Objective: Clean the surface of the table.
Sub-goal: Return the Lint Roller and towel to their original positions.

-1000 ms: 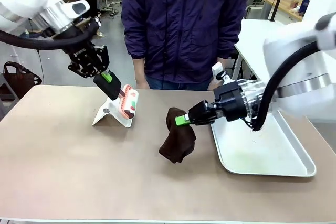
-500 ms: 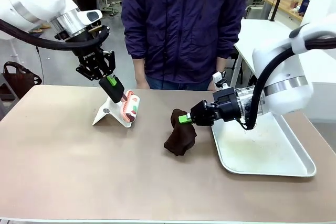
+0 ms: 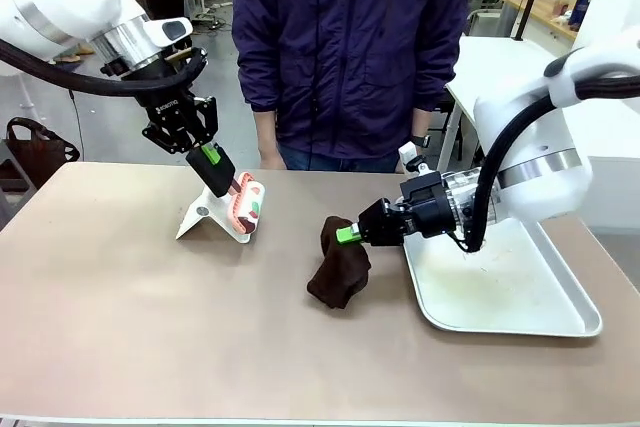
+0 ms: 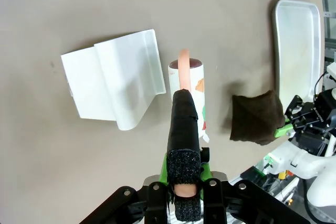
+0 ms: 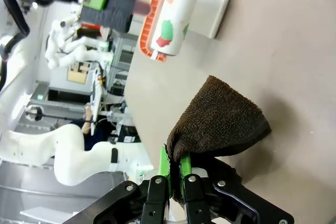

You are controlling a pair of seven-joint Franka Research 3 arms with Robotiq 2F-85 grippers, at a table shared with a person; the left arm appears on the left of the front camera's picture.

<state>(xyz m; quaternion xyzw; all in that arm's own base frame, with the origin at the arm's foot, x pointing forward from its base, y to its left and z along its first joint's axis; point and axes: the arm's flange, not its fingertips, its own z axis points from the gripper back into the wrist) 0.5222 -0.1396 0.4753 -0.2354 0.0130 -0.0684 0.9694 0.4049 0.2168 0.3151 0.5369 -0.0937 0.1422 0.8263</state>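
The taupe-brown worktop (image 3: 130,327) spans the front view, and everything here is placed against the metal tray (image 3: 530,317) lying at its right end.

Just left of the tray, the right tool (image 3: 345,235) has its 2 green-padded fingers pressed together on the upper edge of a dark brown cloth (image 3: 338,272). The cloth hangs from that pinch and its lower folds hang above the worktop, close beside the tray's left rim. In the right wrist view the same cloth (image 5: 220,121) fans out from the pinched fingers (image 5: 173,166), with the worktop's brown surface (image 5: 294,51) behind it.

Farther left of the tray, well past the cloth, the left tool (image 3: 215,169) is clamped on the black handle of a lint roller (image 3: 245,202). The roller has an orange frame and a white drum printed with red and green shapes, and it is held in the air beside a white plastic stand (image 3: 208,217) that rests on the worktop. In the left wrist view the handle runs up between the left tool's (image 4: 185,190) 2 fingers to the roller (image 4: 190,85), the stand (image 4: 113,80) lies just beside it, and the cloth (image 4: 257,118) and tray (image 4: 296,51) sit farther off.

A person in a dark purple jacket (image 3: 350,47) stands at the far edge of the worktop, behind the tray's left end.
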